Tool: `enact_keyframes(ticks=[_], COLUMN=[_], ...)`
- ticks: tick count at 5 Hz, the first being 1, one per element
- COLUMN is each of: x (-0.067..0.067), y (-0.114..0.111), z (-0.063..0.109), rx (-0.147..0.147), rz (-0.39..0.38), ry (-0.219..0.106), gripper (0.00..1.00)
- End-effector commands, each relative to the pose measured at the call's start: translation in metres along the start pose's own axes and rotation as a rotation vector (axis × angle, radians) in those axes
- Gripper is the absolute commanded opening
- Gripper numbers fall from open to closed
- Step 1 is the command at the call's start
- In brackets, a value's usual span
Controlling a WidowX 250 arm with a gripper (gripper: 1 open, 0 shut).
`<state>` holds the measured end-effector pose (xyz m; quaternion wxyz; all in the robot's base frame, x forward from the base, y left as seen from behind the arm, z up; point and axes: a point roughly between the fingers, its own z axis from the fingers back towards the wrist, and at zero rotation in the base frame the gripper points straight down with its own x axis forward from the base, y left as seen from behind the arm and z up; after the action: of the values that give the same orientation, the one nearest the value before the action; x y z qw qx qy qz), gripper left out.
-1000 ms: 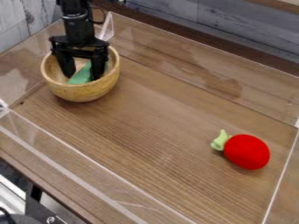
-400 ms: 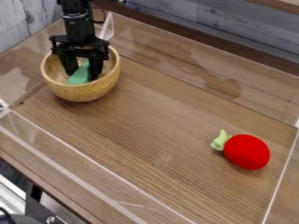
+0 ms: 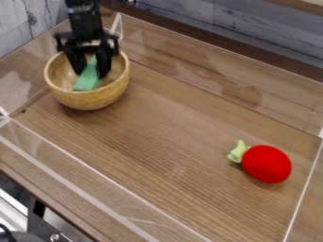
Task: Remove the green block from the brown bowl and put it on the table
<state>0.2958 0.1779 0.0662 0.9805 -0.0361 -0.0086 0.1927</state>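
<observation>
1 green block [image 3: 87, 78] pinched between gripper [image 3: 89, 68] fingers.

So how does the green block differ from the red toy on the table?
The green block is green and flat-sided; the red toy is round, with a small green leaf. The block is over the brown bowl, between the fingers of the tool; the toy lies free on the table, far to the right. Both are small.

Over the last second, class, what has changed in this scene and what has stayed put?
The gripper closed on the green block and has started lifting it, though it is still over the brown bowl. The bowl and the red strawberry toy have not moved.
</observation>
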Motion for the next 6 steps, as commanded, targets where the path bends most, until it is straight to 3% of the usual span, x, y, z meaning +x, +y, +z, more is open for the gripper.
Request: enact_keyframes(ticks=[1,2,4,5,6], x=[0.005,0.002,-0.02,-0.033,-0.046], y=[-0.013,-0.03,-0.08,-0.106,-0.131], z=[0.055,0.076,0.074,0.066,0.048], rx=[-0.032,-0.071,-0.105,-0.112,-0.1], rz=[-0.031,-0.048,-0.156,-0.217,-0.265], ry=[-0.125,-0.149,-0.145,-0.137,-0.13], gripper=[0.0,0.0,0.0,0.0,0.0])
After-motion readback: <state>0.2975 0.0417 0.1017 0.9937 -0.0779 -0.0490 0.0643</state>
